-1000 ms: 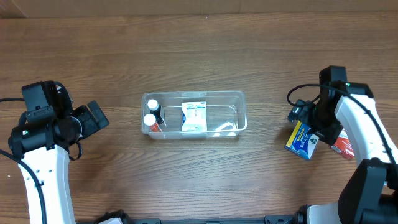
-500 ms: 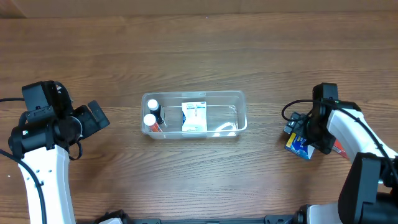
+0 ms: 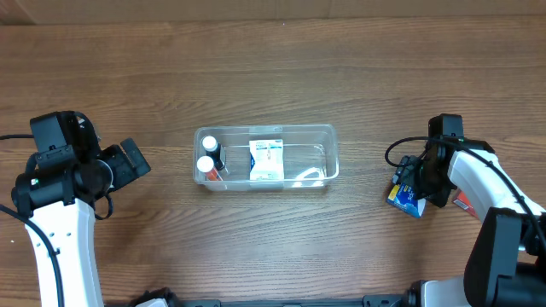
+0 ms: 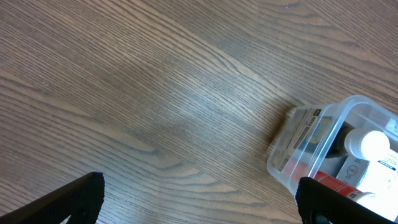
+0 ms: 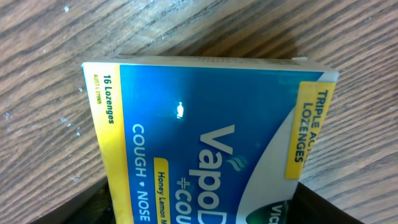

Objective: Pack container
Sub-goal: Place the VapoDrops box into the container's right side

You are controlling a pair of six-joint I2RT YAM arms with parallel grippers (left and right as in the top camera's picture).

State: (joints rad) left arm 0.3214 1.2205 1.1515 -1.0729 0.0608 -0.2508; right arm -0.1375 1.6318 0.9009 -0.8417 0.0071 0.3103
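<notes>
The clear plastic container (image 3: 333, 158) sits mid-table and holds two white-capped bottles (image 3: 206, 155) at its left end and a white box (image 3: 266, 159) in the middle. Its corner shows in the left wrist view (image 4: 292, 155). My left gripper (image 3: 136, 162) is open and empty to the left of the container, fingers wide apart (image 4: 199, 205). My right gripper (image 3: 411, 189) is at the far right, down on a blue and yellow lozenge box (image 3: 403, 201). In the right wrist view the box (image 5: 205, 124) fills the frame, with my fingers (image 5: 199, 214) pressed against both its sides.
A red and white box (image 3: 466, 203) lies just right of the blue box, partly under my right arm. A black cable (image 3: 399, 145) loops beside the right gripper. The table is brown wood grain.
My right gripper has come down over the blue lozenge box and closed round it. The box has shifted slightly left. The left arm and the container have not moved.
</notes>
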